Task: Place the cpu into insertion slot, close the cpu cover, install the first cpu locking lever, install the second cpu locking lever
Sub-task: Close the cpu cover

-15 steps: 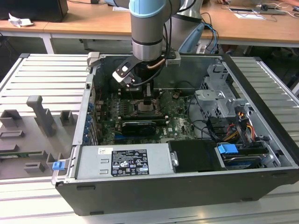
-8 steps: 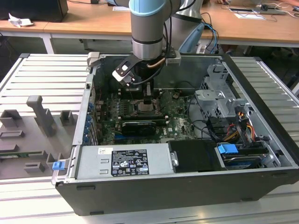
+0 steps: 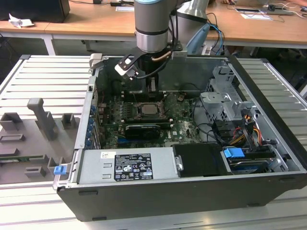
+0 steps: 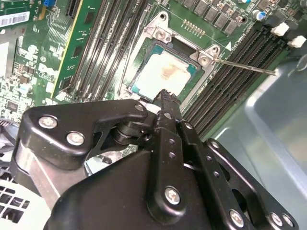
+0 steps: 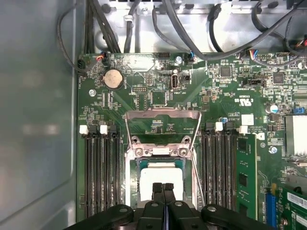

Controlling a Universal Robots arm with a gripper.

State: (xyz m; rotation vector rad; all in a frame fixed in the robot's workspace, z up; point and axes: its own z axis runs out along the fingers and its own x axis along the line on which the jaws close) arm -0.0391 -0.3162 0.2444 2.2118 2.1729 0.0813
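Note:
The cpu [image 4: 165, 74] lies pale and flat in the insertion slot [image 3: 147, 109] on the green board. The silver cpu cover [image 4: 162, 32] stands open at the socket's far end, leaving the chip [image 5: 160, 176] uncovered. A thin metal locking lever [image 4: 244, 66] sticks out from one corner of the socket, standing free of the board. Two such rods [image 5: 197, 139] slant along the socket's sides in the first wrist view. My gripper [image 5: 163, 188] hangs just above the chip's edge with its black fingers [image 4: 165, 98] pressed together and nothing between them. In the exterior view the gripper [image 3: 152, 90] hangs over the socket.
Long black memory slots [image 5: 100, 167] flank the socket on both sides. Cable bundles [image 5: 144, 24] run along the board's edge. The grey case wall [image 5: 38, 120] stands close by. A black card [image 3: 141, 129] and a drive cage [image 3: 223, 103] sit inside the case.

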